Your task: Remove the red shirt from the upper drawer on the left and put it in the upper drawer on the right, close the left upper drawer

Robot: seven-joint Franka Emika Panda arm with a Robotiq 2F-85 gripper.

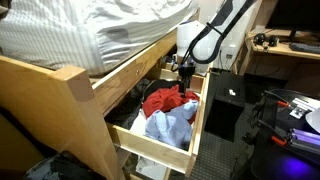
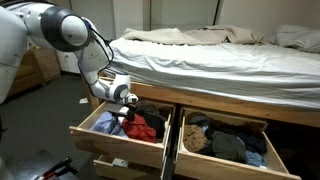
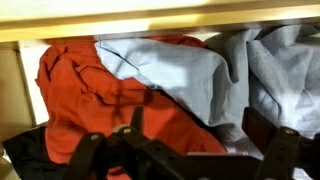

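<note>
Your gripper (image 3: 185, 150) hovers above the red shirt (image 3: 90, 100), jaws spread (nothing held); light blue cloth (image 3: 180, 70) lies against that shirt.

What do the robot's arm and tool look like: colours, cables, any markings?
The arm has smooth, rounded white shells with dark grey bands at the joints. The tool is black and blocky, with dark fingers, below a white wrist piece. A black cable loops along the arm near the wrist. No markings are legible.
</note>
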